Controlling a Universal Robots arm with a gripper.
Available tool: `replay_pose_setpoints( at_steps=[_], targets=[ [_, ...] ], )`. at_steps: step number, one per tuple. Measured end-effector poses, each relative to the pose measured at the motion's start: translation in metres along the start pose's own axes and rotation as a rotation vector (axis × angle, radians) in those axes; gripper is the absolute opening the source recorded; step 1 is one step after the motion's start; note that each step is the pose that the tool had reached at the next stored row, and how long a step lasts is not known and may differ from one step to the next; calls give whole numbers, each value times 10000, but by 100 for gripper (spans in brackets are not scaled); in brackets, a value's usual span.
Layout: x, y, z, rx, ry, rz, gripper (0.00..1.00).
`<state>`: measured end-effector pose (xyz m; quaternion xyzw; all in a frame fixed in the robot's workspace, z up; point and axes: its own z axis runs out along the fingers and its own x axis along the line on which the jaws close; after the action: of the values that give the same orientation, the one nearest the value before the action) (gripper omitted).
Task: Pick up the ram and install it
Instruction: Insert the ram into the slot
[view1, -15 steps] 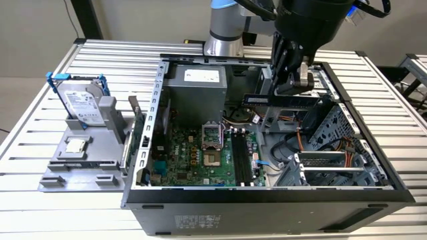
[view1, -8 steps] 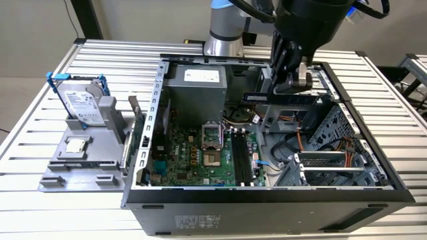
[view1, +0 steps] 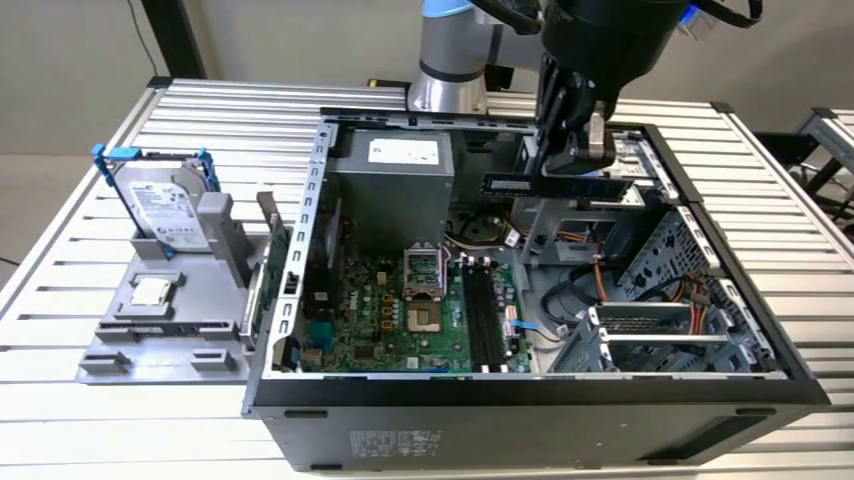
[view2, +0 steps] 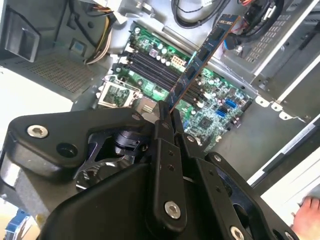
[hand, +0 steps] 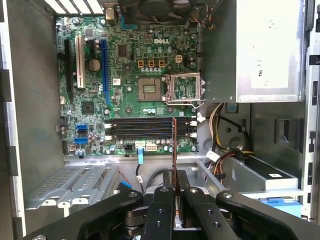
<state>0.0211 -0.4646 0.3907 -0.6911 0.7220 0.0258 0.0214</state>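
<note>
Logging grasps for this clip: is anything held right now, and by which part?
Yes: the long, thin bluish-green circuit-board ram stick, pinched between the jaws near the middle, both ends jutting free.

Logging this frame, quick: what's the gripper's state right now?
Gripper: shut on the ram, holding it above the motherboard.

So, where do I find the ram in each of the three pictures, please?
Exterior view: the ram lies level in the jaws, above the back of the open case.
Second wrist view: the ram slants away from the jaws, over the motherboard.
First wrist view: the ram is edge-on, a thin strip from the jaws.
Shared landmark: the black memory slots.
</note>
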Motion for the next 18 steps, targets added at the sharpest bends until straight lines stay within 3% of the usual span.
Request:
replay_pose_setpoints(
  at_steps=[18],
  targets=[
    [-9,0,3,9,23,132,0]
  ],
)
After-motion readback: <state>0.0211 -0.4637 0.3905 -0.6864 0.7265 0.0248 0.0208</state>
